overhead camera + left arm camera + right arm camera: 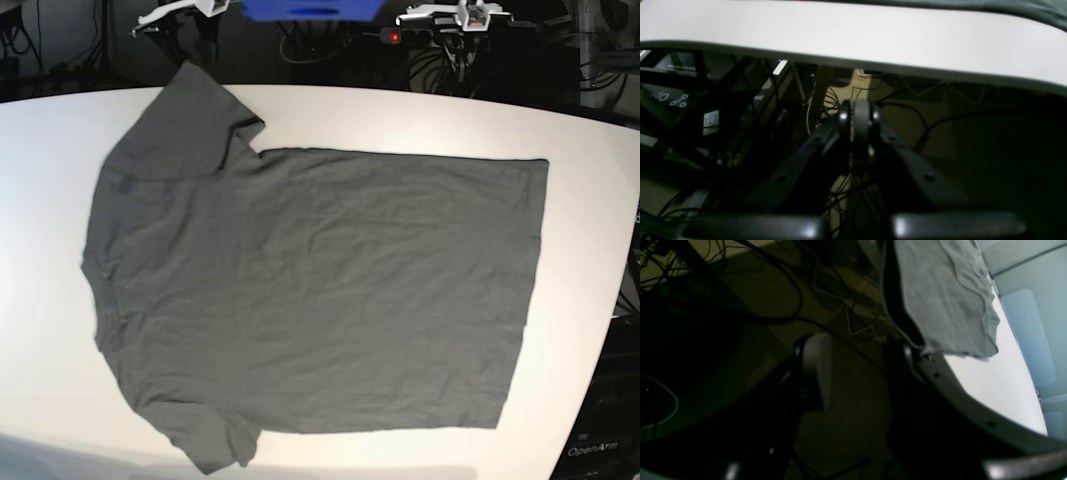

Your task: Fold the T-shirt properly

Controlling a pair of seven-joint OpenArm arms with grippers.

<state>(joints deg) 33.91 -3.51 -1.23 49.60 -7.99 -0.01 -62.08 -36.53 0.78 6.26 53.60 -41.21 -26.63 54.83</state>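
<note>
T-shirt (310, 300): dark grey, spread flat on the white bench (420, 115), covering most of the top, collar end toward the bench's left edge and straight hem toward the right edge in the base view; one sleeve reaches the far left corner, the other lies at the near edge. Only the base view shows the whole garment; both grippers appear at its top edge. Left wrist view: the left jaws (858, 115) are clenched, tips together, holding nothing, hanging below the bench edge (853, 36) and apart from it; a thin dark strip of the T-shirt (1023, 8) shows at the upper right corner of that view, lying on the bench top. Right wrist view: the right jaws (862, 355) stand parted with nothing between them, beside and below the curved bench rim (973, 410); one dark finger (818, 360) shows clearly, the other is lost in shadow against the rim. A part of the T-shirt (940, 300) lies near that rim, looking light grey here, its ragged edge ending on bare white bench; which part of the garment it is cannot be told. Under the bench, both wrist views: dim floor, tangled black cables (836, 100), dark frame members (700, 66), mostly blurred. Base view, beyond the far edge: a blue object (310, 10), cut off by the frame, the grippers' white parts (460, 15) and a small red light (395, 37). At the right edge, a dark case (600, 440) with a white logo, partly cut off.
</note>
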